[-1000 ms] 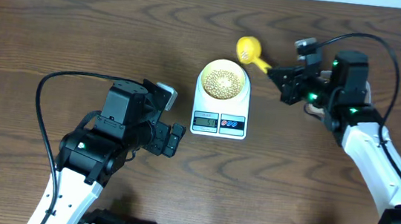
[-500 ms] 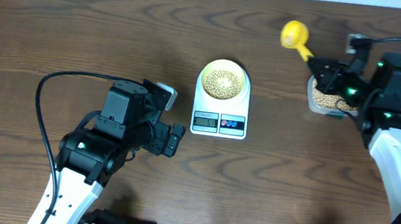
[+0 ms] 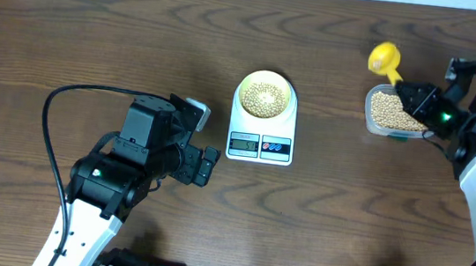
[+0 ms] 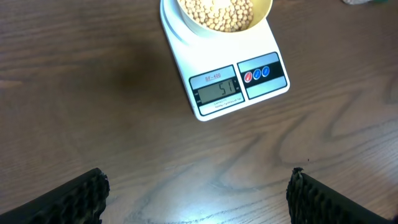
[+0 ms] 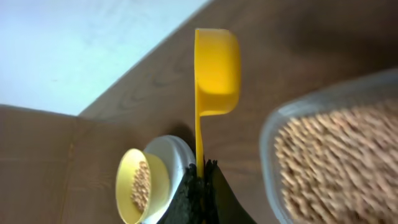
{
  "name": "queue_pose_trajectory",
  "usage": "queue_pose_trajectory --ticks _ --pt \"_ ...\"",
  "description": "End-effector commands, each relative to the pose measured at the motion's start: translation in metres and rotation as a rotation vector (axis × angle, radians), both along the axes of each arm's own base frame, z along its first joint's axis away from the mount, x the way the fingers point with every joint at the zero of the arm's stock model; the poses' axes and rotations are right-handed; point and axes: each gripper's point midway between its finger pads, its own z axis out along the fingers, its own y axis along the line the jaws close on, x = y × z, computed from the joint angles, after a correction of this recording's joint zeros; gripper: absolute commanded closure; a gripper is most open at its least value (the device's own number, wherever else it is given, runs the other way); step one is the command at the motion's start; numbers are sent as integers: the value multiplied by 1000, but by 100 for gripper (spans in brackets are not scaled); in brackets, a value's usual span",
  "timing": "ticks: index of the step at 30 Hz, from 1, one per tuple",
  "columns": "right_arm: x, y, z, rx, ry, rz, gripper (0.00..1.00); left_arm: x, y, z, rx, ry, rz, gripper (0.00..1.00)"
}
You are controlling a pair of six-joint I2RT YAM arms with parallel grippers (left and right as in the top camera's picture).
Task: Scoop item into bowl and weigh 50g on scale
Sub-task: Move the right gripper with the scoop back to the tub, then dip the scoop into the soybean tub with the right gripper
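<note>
Loosely heaped tan beans (image 3: 265,95) in bowl (image 3: 243,100)

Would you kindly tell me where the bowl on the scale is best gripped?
Probably the bowl by its rim, coming from above: it sits upright on the scale holding beans, so one finger inside and one outside the thin wall seems safest.

The overhead camera looks straight down from well above, taking in the whole bench (image 3: 97,38), with the scale (image 3: 260,144) and bowl (image 3: 242,94) near centre. The left wrist camera sits closer, tilted down; the left fingers (image 4: 81,199) sit at its 5 and 7 o'clock, the scale at 12 o'clock. The right wrist camera is rolled sideways, very near the scoop (image 5: 214,68) rising from the right fingers (image 5: 199,193) at 6 o'clock, a container (image 5: 268,149) at 4 o'clock. All three views share the scale and bowl.
</note>
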Motion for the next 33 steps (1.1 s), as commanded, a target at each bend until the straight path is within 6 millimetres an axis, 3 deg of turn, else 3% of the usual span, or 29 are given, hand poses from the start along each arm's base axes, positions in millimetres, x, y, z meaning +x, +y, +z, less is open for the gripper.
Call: queue_pose_trajectory --ticks 1,4,10,18,25,33 --pt "-9 -8 10 -47 -17 -10 99 0 1 -1 9 -3 2 7" --pt "-18 -13 16 -125 -42 3 99 0 1 -1 9 -3 2 6" --pt "-47 -48 23 -376 0 -116 99 0 1 -1 9 -3 2 6" --pt "-93 -62 21 -565 100 -121 99 0 1 -1 9 -3 2 6" --pt "-89 -61 15 -658 81 -33 99 0 1 -1 9 -3 2 6" --pt "-76 -74 12 -850 100 -69 99 0 1 -1 9 -3 2 6"
